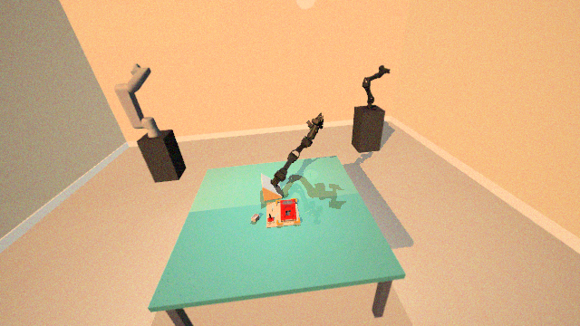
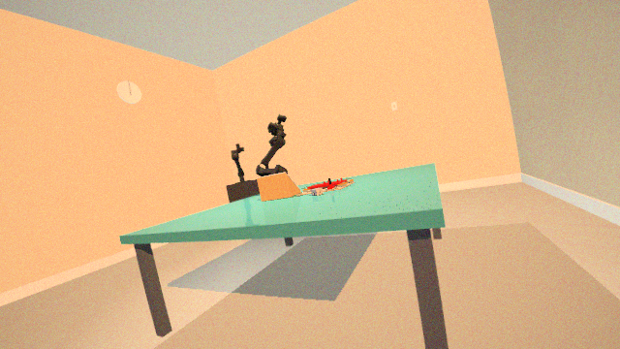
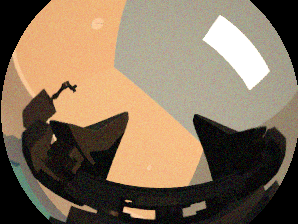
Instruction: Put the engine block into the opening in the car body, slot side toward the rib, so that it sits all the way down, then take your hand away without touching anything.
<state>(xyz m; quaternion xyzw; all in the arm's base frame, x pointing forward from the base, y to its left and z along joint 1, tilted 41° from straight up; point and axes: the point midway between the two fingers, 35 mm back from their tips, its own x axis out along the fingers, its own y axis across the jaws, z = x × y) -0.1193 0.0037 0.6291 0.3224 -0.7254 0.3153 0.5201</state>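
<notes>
The car body (image 1: 284,218) (image 2: 320,186), red and cream, lies flat on the table. A small dark spot shows in its red part; I cannot make out the opening or the rib clearly. A small pinkish-grey block (image 1: 255,218), which looks like the engine block, lies on the table just left of the car body in the top view, apart from it. Its slot side cannot be told. My gripper (image 1: 321,116) (image 2: 282,117) (image 3: 161,115) is open and empty, raised high above the table and far from both; the wrist view shows only walls and ceiling between its fingers.
An orange and white wedge-shaped block (image 1: 270,195) (image 2: 278,187) stands on the green table (image 1: 272,263) (image 2: 378,204), between my arm's base and the car body. Two other arms stand on dark pedestals (image 1: 161,156) (image 1: 368,129) beyond the table.
</notes>
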